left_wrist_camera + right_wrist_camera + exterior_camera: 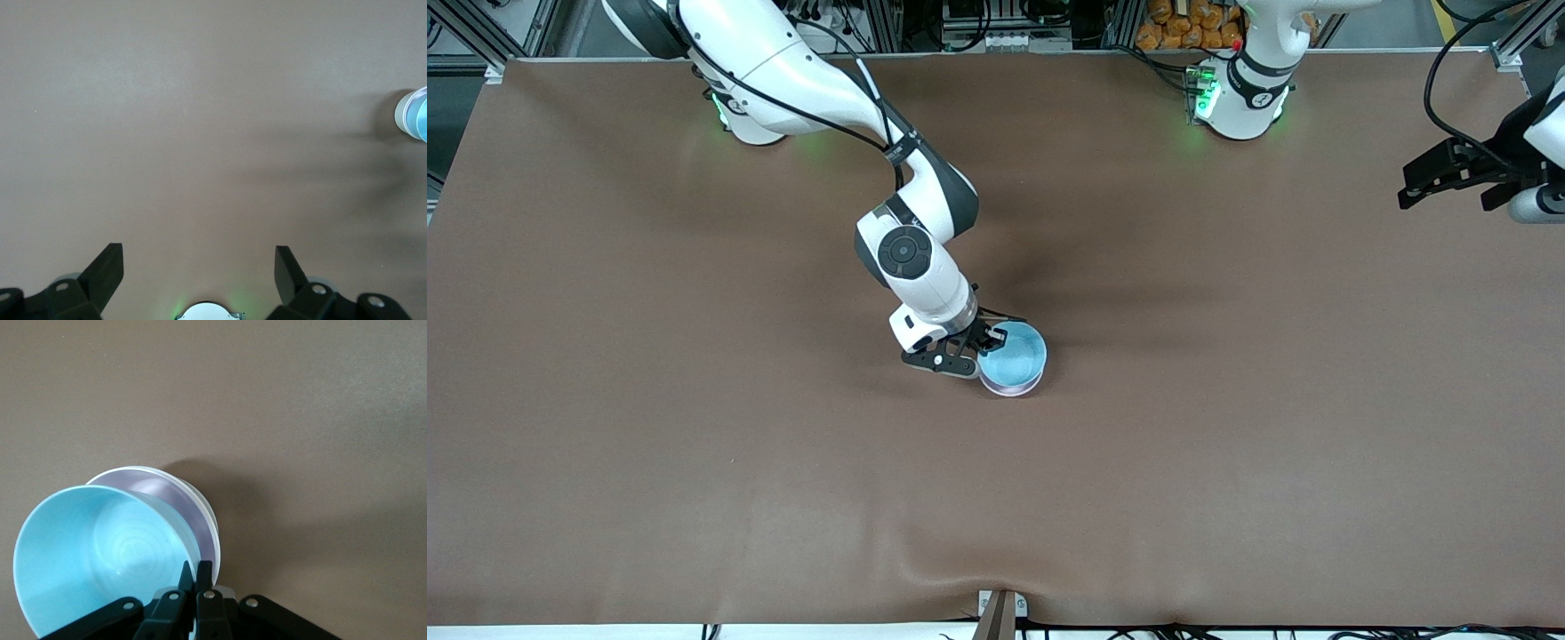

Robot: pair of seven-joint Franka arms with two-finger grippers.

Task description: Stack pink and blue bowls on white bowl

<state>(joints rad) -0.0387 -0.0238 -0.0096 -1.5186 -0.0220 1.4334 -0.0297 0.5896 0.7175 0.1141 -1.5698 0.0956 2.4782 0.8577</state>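
Note:
The sky-blue bowl (1016, 356) is at the middle of the table, on top of the stack. In the right wrist view the blue bowl (100, 547) is tilted over the pale pink bowl (180, 503), which sits nested in the white bowl (212, 520). My right gripper (989, 340) is shut on the blue bowl's rim, one finger inside and one outside (195, 568). A pink edge (1014, 388) shows under the blue bowl. My left gripper (1445, 187) waits open and empty over the left arm's end of the table (199, 263).
The brown table cover (694, 444) is bare around the stack. The stack shows at the edge of the left wrist view (408, 115). A small bracket (1000, 609) sits at the table edge nearest the front camera.

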